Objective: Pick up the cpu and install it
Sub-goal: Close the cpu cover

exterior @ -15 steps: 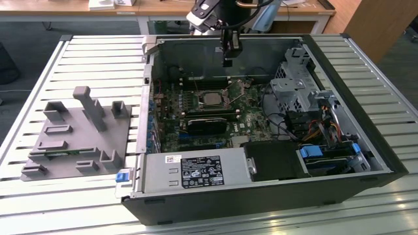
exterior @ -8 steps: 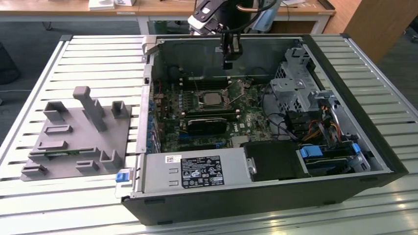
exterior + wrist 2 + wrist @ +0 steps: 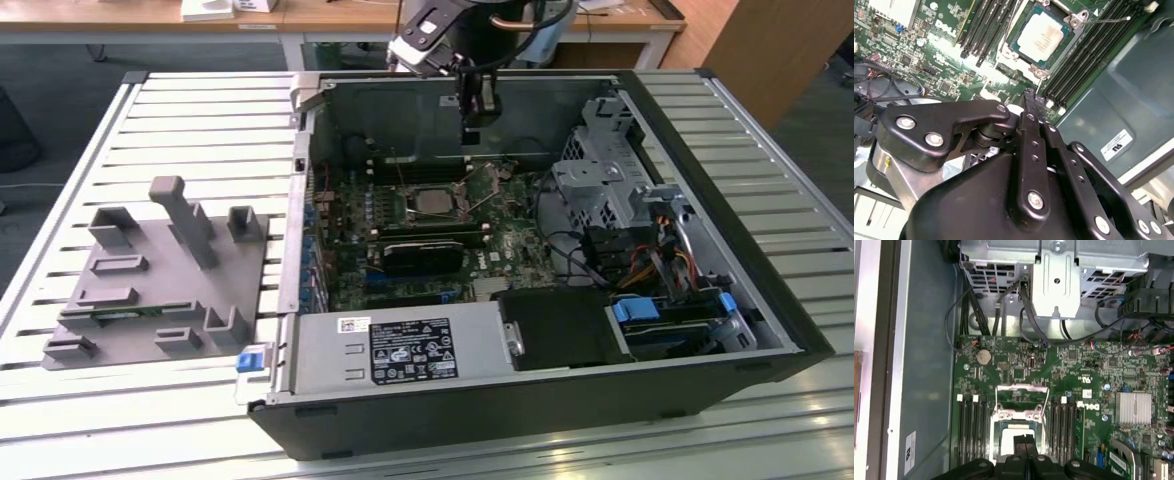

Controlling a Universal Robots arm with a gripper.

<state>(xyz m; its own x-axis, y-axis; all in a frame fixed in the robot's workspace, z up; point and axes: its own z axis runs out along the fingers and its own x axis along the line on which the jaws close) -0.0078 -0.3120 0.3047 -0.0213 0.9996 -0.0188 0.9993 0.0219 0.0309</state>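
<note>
Gripper [image 3: 474, 125] is hanging over the open pc case [image 3: 534, 400], up and a bit to one side of the socket [image 3: 1021, 414]. Its fingers are looking pressed together with nothing between them. In the first wrist view the two pads [image 3: 1019, 444] are sitting flush, so it isn't carrying anything.

Meanwhile the cpu [image 3: 1043, 37] is already lying in the socket, silvery top facing up. As far as I can tell it's sitting flat, with its edges lining up with the socket frame. The thin wire lever [image 3: 1104, 20] is sticking out past one corner of the socket instead of lying tucked down. In the first wrist view the metal load plate [image 3: 1021, 395] is looking like it's standing up off the socket. So I'm guessing the clamp isn't closed over the chip yet.

What matters here is that the chip is lying a bit off to one side, not straight below the fingers. In the first wrist view the tips are overlapping the socket. In the exterior view they're showing well clear of it, with plenty of air between. The chip is square, so no long axis to worry about.

RAM slots [image 3: 989, 25] are running along both sides of the socket. The grey tray [image 3: 147, 290] is sitting well apart from the socket, outside the case on the exterior view's left.
</note>
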